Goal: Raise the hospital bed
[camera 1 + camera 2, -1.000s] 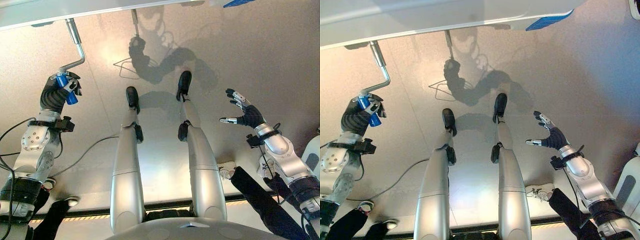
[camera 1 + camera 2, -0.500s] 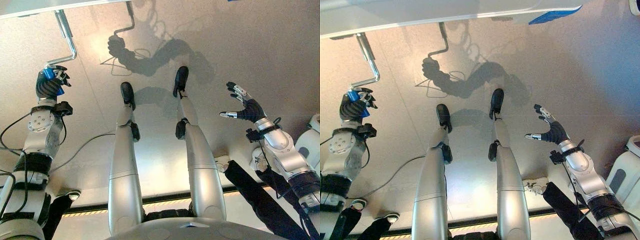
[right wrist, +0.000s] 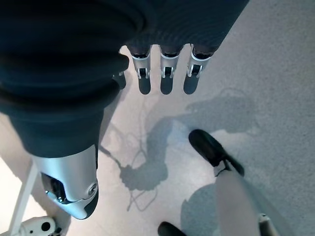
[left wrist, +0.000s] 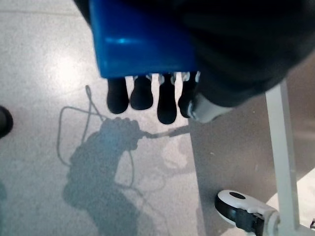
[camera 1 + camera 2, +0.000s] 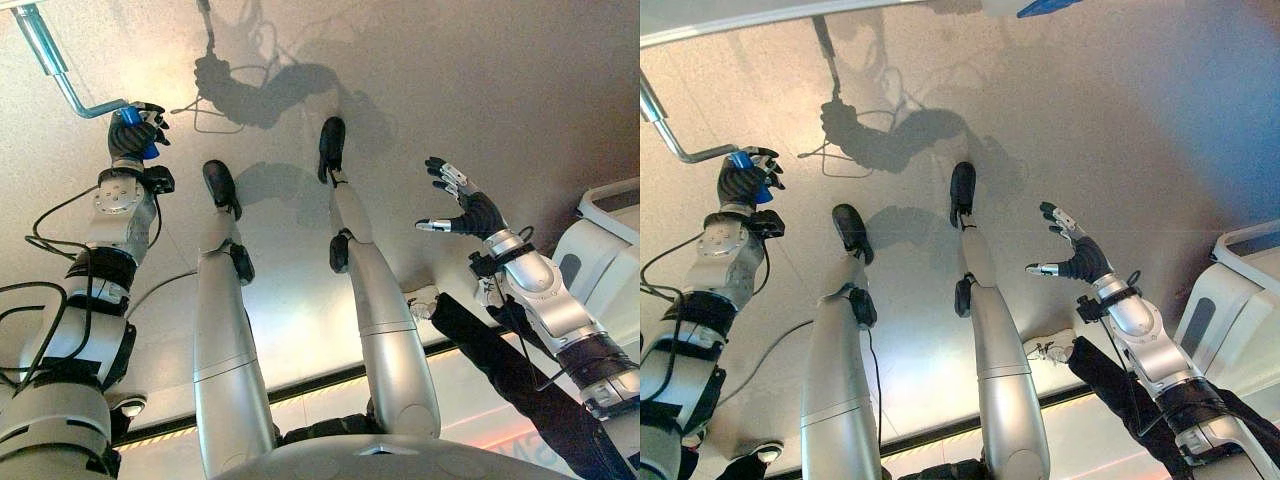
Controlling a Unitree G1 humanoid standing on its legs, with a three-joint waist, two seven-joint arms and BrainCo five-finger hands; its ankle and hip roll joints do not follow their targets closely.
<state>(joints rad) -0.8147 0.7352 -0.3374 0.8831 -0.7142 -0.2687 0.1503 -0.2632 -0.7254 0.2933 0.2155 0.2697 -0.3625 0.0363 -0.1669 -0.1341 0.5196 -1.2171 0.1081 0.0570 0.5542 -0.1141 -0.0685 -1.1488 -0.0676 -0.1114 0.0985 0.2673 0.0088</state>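
Note:
The bed's silver crank (image 5: pixel 52 62) runs down from the bed edge (image 5: pixel 740 20) at the top left and bends into a blue handle (image 5: pixel 133 118). My left hand (image 5: pixel 137 137) is shut on that handle; in the left wrist view its fingers (image 4: pixel 142 96) curl round the blue handle (image 4: pixel 142 44). My right hand (image 5: pixel 470 210) hangs in the air at the right, open with spread fingers (image 3: pixel 165 73), holding nothing.
A white bed leg (image 4: pixel 283 147) with a caster (image 4: pixel 241 209) stands near the crank. A white unit (image 5: pixel 600 250) stands at the right edge. A person's dark leg (image 5: pixel 500 360) and white shoe (image 5: pixel 425 298) are on the floor by my right arm.
The whole view has shifted. My left hand has turned the crank: the blue handle now lies on the other side of the rod's bend. The right hand stays open in the air.

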